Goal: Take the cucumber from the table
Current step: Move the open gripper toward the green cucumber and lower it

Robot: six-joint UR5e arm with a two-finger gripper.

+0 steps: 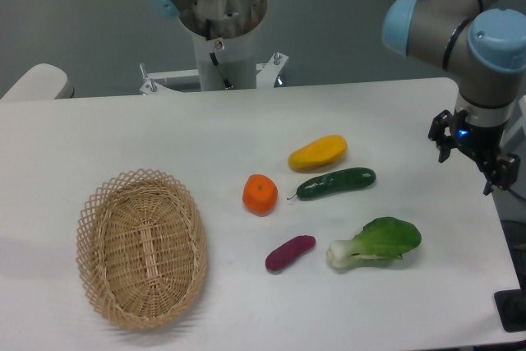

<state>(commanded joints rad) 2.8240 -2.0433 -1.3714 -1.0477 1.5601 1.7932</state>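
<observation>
The dark green cucumber (337,182) lies on the white table (164,133) right of centre, its thin stem tip pointing left. It is just in front of a yellow fruit (318,152). My gripper (473,156) hangs above the table's right edge, well to the right of the cucumber and apart from it. Its two black fingers stand spread, with nothing between them.
An orange (260,194) sits left of the cucumber. A small purple vegetable (289,253) and a leafy bok choy (376,242) lie in front of it. A wicker basket (141,248) stands at the front left. The arm's base (222,39) is at the back.
</observation>
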